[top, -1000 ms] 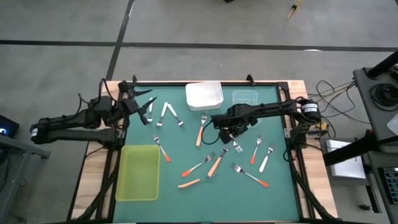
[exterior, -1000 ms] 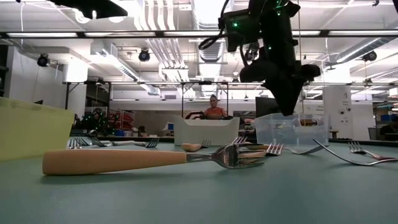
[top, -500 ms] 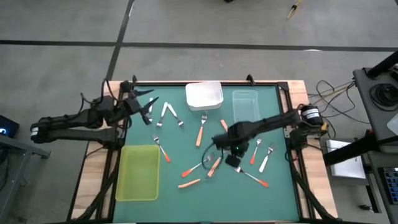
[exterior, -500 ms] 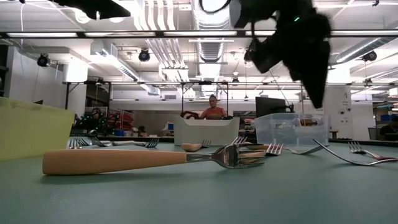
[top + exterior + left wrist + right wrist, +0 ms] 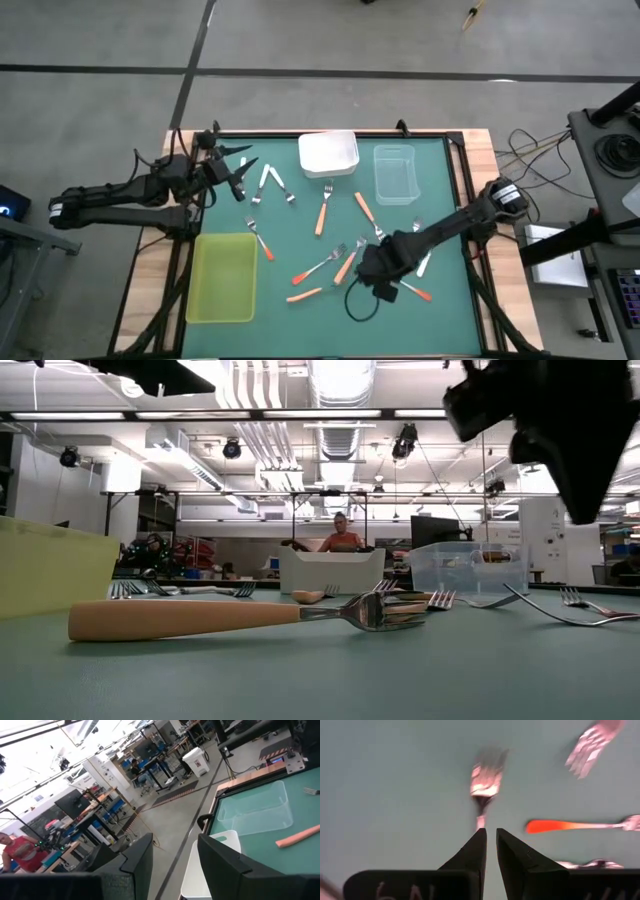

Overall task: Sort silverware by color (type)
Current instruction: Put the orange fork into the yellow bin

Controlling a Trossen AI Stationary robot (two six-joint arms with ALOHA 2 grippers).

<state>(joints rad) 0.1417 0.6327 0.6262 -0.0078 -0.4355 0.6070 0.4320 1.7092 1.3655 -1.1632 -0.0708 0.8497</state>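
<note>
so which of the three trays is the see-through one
The clear tray at the far side of the table, right of the white tray; you can see the green mat through it. The third tray is opaque yellow-green.

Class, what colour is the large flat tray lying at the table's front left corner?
Yellow-green. The tray shows best in the high view.

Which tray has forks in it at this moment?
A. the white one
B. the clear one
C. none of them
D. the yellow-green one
C: from above, the yellow-green tray, white tray and clear tray hold no forks; they all lie on the green table.
</note>
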